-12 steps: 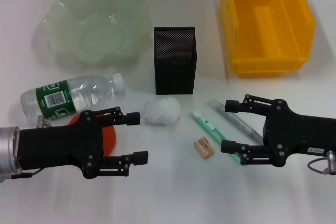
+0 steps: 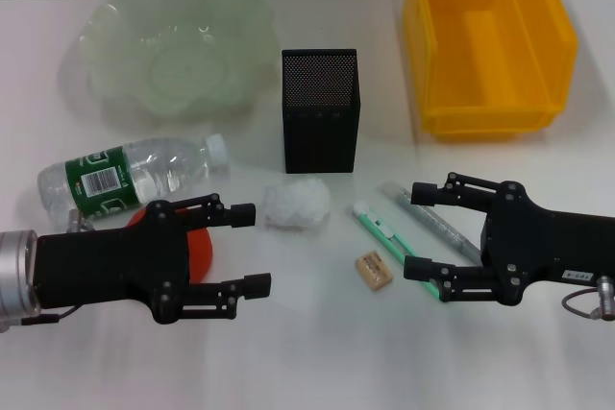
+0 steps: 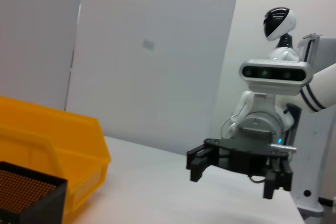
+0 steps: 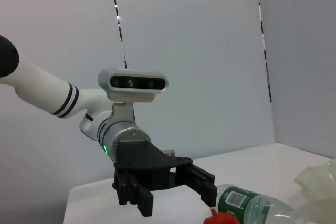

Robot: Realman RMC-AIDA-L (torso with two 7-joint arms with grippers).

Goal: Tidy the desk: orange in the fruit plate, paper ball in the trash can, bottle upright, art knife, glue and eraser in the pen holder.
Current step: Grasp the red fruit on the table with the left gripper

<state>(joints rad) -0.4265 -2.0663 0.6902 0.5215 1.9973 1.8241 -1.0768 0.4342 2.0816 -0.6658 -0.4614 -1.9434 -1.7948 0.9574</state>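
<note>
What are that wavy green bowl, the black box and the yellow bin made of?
The fruit plate looks like pale green translucent glass, though plastic is possible: it is glossy and the desk shows through. The pen holder seems to be black metal mesh, with fine holes visible. The trash can looks like smooth, opaque moulded plastic.

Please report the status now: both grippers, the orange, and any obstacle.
Left gripper open, over the orange. Right gripper open above art knife and glue. Bottle lying beside orange; fruit plate behind it.
</note>
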